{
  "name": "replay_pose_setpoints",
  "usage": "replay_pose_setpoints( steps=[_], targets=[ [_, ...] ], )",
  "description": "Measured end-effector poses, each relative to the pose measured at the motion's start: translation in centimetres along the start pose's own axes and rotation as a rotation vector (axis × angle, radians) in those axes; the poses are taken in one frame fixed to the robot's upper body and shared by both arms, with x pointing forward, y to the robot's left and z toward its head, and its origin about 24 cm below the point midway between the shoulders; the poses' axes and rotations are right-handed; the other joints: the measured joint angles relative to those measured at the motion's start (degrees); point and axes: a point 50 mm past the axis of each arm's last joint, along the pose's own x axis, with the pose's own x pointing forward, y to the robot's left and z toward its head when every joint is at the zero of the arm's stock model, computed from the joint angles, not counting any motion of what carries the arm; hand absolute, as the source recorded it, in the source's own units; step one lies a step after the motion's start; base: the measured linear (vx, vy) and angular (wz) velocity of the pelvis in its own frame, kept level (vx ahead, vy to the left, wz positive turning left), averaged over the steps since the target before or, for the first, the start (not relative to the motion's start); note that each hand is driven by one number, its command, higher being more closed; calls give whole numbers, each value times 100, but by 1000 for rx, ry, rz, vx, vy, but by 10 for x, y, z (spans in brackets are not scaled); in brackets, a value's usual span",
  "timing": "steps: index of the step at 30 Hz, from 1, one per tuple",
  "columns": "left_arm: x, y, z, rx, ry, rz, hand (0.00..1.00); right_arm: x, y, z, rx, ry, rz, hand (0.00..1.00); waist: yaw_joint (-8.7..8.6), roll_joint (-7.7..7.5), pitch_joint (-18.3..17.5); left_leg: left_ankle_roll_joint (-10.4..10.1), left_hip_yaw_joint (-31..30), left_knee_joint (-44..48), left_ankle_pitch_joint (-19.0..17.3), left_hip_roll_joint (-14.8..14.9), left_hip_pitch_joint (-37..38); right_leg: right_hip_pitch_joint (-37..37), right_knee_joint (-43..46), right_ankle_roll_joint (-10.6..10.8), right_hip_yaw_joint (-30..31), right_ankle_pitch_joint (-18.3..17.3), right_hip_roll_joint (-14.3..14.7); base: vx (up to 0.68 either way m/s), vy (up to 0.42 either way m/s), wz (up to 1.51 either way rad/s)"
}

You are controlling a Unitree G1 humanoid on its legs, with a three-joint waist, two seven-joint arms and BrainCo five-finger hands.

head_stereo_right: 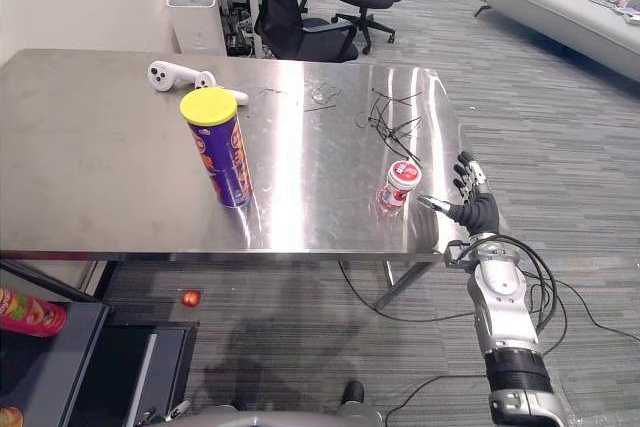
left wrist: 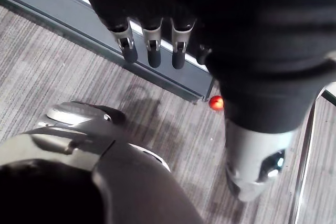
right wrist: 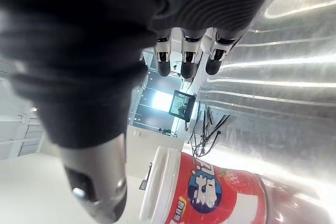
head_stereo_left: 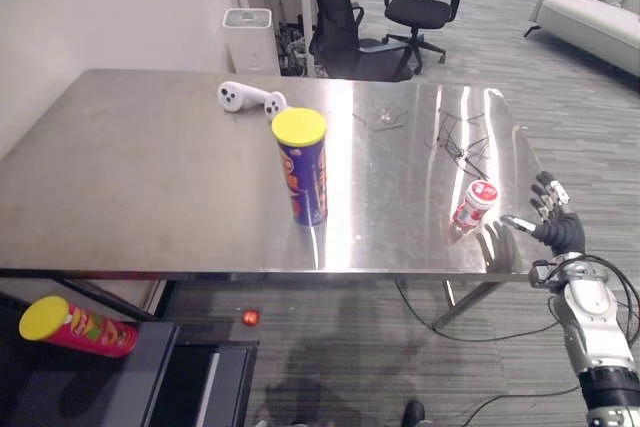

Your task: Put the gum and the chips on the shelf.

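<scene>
From where I stand, the right hand (head_stereo_right: 470,209) hovers just off the edge of the tabletop (head_stereo_right: 100,147), fingers straight and spread, thumb apart, holding nothing. The gum (head_stereo_right: 400,184) stands upright just left of its thumb tip, close to that same edge. It is a squat tub with a white lid and a glossy red-and-white label. I'd worry a glancing finger could skid it along the slick steel or tip it off the edge before the thumb closes. The chips (head_stereo_right: 222,147), a tall blue can with a yellow lid, stand well to the left of the gum and look easy to topple. The left hand (left wrist: 152,51) hangs low over the floor, fingers straight and empty.
</scene>
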Motion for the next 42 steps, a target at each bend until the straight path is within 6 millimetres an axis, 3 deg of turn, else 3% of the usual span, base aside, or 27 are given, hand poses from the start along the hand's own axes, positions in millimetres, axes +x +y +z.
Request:
replay_pose_setpoints(
  steps=[9,24,25,42],
  targets=[
    [0,-3,4,5,-15,-11,0,10,0,-2,-5,18,4,0,9,29,225,15,-131,9,10,-27,-89,6,-13,-3,-105,2,-22,12,6,7],
    [0,-6,8,7,-37,-19,0,16,18,-2,-41,18,105,0,131,36,393,60,-281,-81,144,-99,-123,19,-12,-58,-209,90,-87,-17,1,4],
    [0,-6,8,7,-36,-19,0,17,18,-1,-41,17,105,100,133,33,398,57,-290,-96,158,-100,-124,17,-12,-58,-216,90,-88,-38,-21,6],
    [0,-7,8,12,-36,-24,0,24,28,6,-43,-15,125,100,154,51,543,31,-403,-247,348,-103,-159,-17,-12,-44,-297,99,-77,-18,-8,3]
  ],
)
